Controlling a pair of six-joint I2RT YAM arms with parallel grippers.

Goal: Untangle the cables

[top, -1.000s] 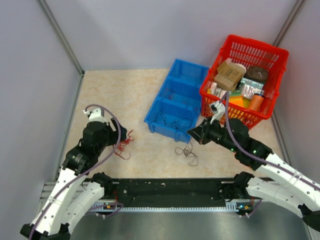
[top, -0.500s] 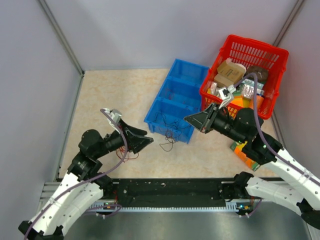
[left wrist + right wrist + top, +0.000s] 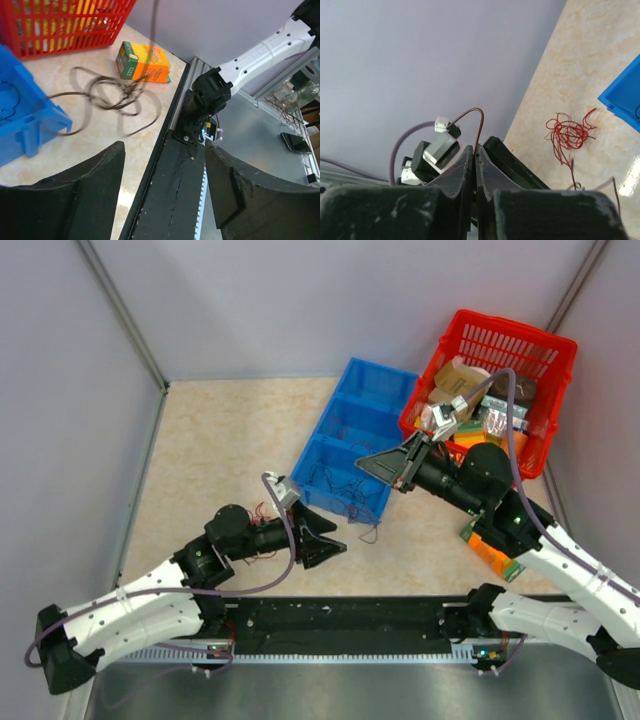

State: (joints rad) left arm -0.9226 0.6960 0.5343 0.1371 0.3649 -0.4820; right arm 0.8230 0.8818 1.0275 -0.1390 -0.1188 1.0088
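**Desk:** What has the right gripper (image 3: 474,156) got?

**Photographer:** Its two fingers are pressed together on a dark cable (image 3: 480,131). The brown strand arcs up from the fingertips to a loose end. Seen from above, the gripper is raised over the near compartment of the blue bin (image 3: 352,390).

**Desk:** And the left gripper (image 3: 165,155)?

**Photographer:** Spread wide, with nothing between the fingers. It sits well above the table (image 3: 220,430) and points toward the bin's near corner.

**Desk:** Where does the rest of that dark cable go?

**Photographer:** The left wrist camera shows a loose, blurred tangle of loops. It lies between the bin and an orange-and-green box (image 3: 145,62) that sits by the table's near edge. One strand climbs out of the top of that view. I cannot tell whether the loops touch the tabletop.

**Desk:** Any other cables?

**Photographer:** More dark wires (image 3: 335,480) lie inside the bin's near compartment. The red cable (image 3: 567,134) lies on the table in a small knot, off to the bin's left and close to the left arm.

**Desk:** What is beyond them?

**Photographer:** A red basket (image 3: 500,340) packed with packets stands just beside the bin, at the table's far right.
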